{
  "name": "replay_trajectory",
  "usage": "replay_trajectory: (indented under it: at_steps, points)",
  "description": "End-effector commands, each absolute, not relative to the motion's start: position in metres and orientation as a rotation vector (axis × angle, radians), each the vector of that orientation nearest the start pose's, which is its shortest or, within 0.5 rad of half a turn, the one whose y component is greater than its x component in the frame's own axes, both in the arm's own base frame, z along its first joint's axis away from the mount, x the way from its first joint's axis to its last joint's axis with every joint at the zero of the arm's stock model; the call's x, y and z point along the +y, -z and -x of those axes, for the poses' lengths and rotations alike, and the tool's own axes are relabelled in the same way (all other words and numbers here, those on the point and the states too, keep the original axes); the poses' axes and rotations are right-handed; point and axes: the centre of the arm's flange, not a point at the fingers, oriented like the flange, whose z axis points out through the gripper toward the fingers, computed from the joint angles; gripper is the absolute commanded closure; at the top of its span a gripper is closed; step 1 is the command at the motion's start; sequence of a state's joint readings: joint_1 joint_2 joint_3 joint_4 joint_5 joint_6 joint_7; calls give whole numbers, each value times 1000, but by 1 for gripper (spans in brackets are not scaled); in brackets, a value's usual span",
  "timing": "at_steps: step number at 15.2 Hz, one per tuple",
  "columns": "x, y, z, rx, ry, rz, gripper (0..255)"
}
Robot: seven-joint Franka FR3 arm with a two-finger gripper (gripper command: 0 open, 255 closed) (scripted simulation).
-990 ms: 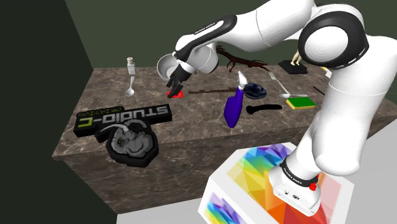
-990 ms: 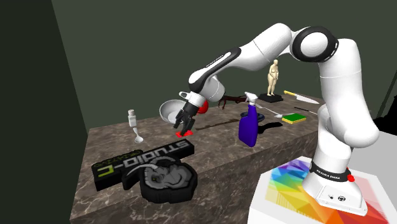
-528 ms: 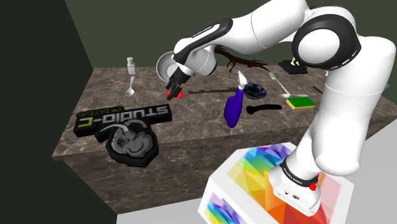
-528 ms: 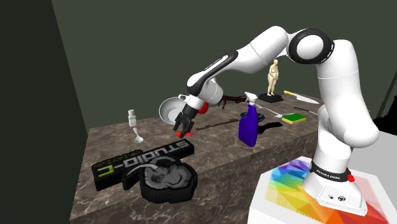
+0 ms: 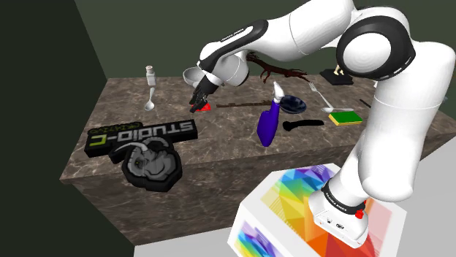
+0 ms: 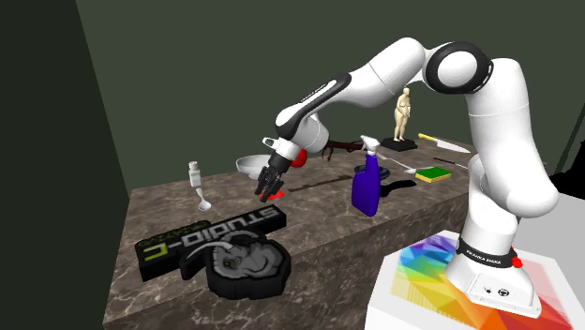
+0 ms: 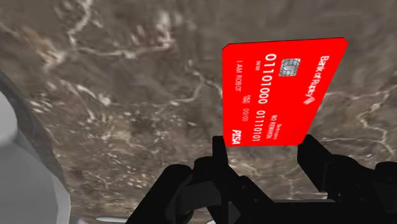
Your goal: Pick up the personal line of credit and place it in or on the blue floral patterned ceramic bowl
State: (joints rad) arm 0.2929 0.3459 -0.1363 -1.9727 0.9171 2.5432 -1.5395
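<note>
Shoulder view: the black claw [image 5: 199, 101] grips a red bank card [image 5: 206, 106] just beside the grey bowl [image 5: 190, 75].
Second exterior view: the card hangs near the bowl, above the marbled worktop [image 6: 309, 234].
Wrist view: both fingers [image 7: 318, 156] clasp the card's edge, and the bowl's wall is apart from it.

On the table [image 5: 219, 142], in the shoulder view, the sign [image 5: 139, 137] lies in the near left part. Behind it, near the far edge, stands the stemmed shaker [image 5: 150, 86], and to the right of this one is the bowl [image 5: 188, 76]. Just in front of the bowl the gripper [image 5: 199, 102] hangs above the table, with the card [image 7: 283, 89] clasped between its fingers. Right of the gripper stands the spray bottle [image 5: 267, 123]. The branch [image 5: 281, 71] lies behind it, and the sponge [image 5: 345, 117] further right.
</note>
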Motion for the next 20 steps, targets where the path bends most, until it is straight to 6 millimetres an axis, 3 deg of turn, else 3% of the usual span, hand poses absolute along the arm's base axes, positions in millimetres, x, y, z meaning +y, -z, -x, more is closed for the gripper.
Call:
replay_trajectory:
  at_steps: [1,4,20]
  points:
    - [92,-312,-621,-1320,727,2434,255]
    - [93,-310,-620,-1320,726,2434,255]
    - [93,-395,-620,-1320,726,2434,255]
